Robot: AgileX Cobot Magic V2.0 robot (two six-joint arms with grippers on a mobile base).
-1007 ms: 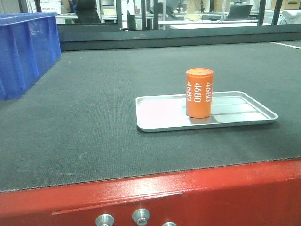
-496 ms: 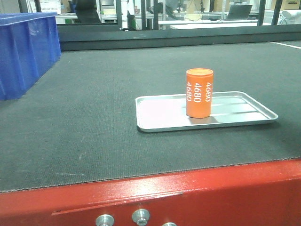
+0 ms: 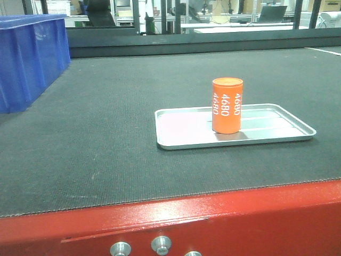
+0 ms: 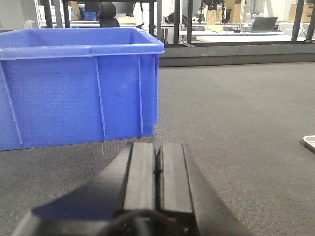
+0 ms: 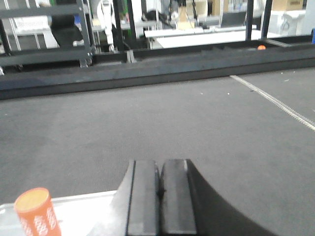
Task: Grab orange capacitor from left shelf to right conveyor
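Front view sits low at the right conveyor's [image 3: 106, 160] red edge, facing 12 o'clock; both wrist views skim it close — sharing the belt.

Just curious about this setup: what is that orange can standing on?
The orange capacitor stands upright in a shallow silver tray, which lies on the dark conveyor belt. The tray floor directly under the can is hidden by it.

Silver tray [image 3: 186, 130]: shallow, rectangular, raised rim, lying flat, right of centre in the front view; one corner shows at the right edge of the left wrist view.
Blue plastic bin [image 4: 78, 86]: large, open-topped, ribbed walls, standing at far left, well apart from the tray.
Background: dark metal racks, white tables, a laptop [image 3: 269, 13].
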